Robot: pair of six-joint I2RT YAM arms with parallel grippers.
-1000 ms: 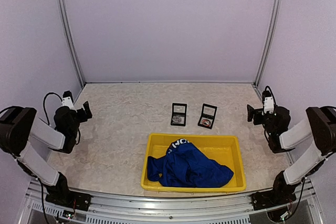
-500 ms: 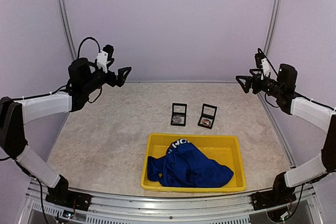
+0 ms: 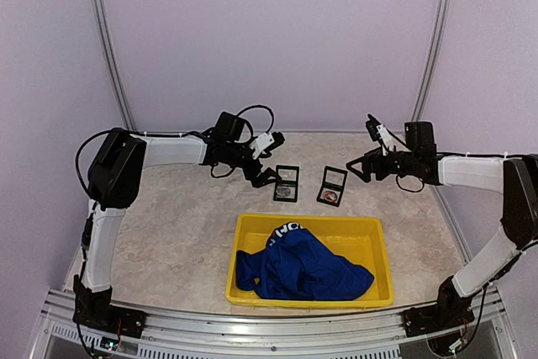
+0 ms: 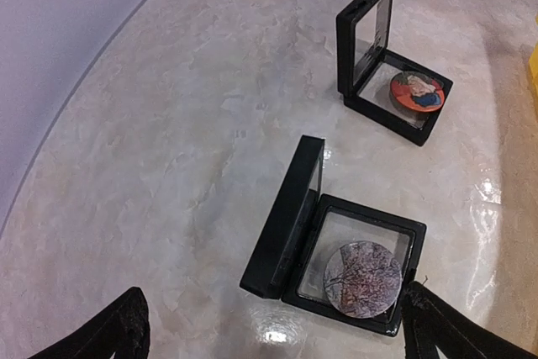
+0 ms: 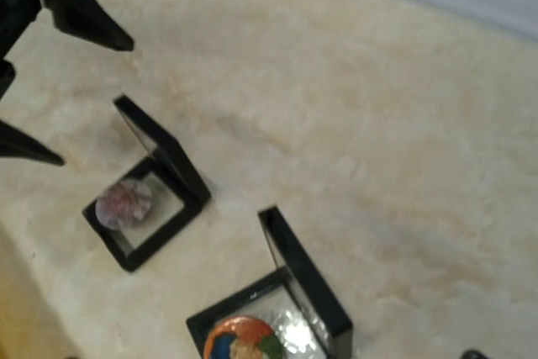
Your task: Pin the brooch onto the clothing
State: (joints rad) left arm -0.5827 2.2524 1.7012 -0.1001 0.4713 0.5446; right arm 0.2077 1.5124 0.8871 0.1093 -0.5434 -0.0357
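Robot test cell in a lab is indicated: the marbled tabletop (image 3: 168,208) is enclosed by plain lilac panels (image 3: 269,39), aluminium posts (image 3: 108,39) and a grooved base rail (image 3: 252,335).

arms (image 3: 168,150): white links, black joints | cables (image 3: 252,110): black | fingers (image 4: 113,334): black

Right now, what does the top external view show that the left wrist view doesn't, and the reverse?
Only top external: the blue T-shirt bunched in the yellow tray, and the right gripper. Only left wrist: brooch detail, a mottled grey-pink brooch and an orange-blue brooch. Both: the open black cases on the table.
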